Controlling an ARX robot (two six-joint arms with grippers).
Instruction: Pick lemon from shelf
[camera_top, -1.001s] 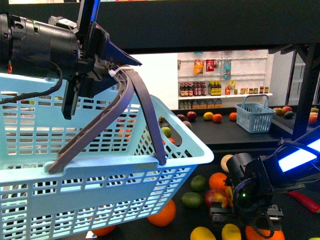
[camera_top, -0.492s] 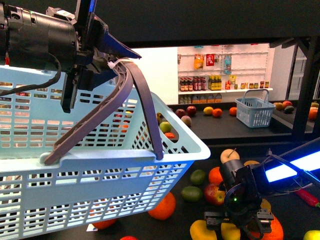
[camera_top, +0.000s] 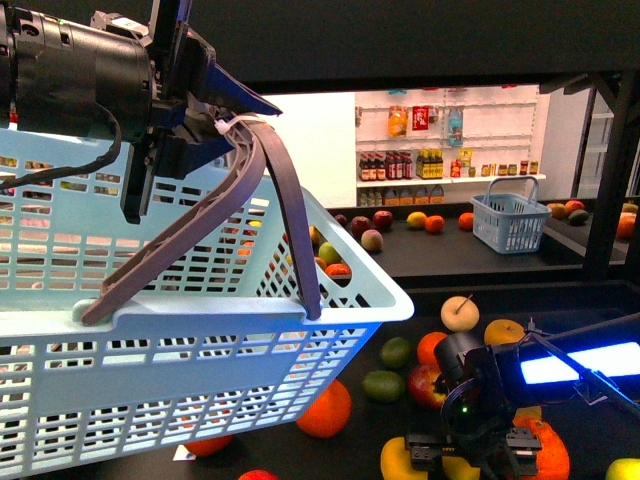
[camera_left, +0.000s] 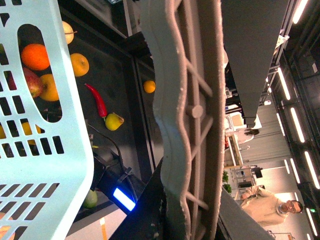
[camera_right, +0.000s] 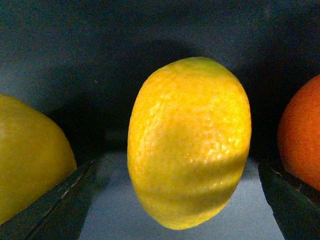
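Black shelf (camera_top: 420, 258) trays carry the fruit: nearest, upper left, the left tool (camera_top: 226, 126) clamps the basket handle (camera_top: 272, 205); farther, lower right, the right tool (camera_top: 470, 455), jaws spread, straddles the lemon (camera_right: 189, 142), so it should push deeper, centred, before closing.

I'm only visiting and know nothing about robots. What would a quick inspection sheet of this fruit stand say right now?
Surface: dark shelf tray, scattered with loose fruit.
Job's things: lemon rests on the tray between the right end effector's fingers, with gaps on both sides, not yet gripped.
Clutter: orange, green fruit, red apple, red chili.
End effectors: left end effector shut on the basket handle, holding the pale blue basket up; right end effector open around the lemon.
Cables: black cable loops beside the left arm.
Surroundings: wall shelves of bottles, second basket, a person in the background.
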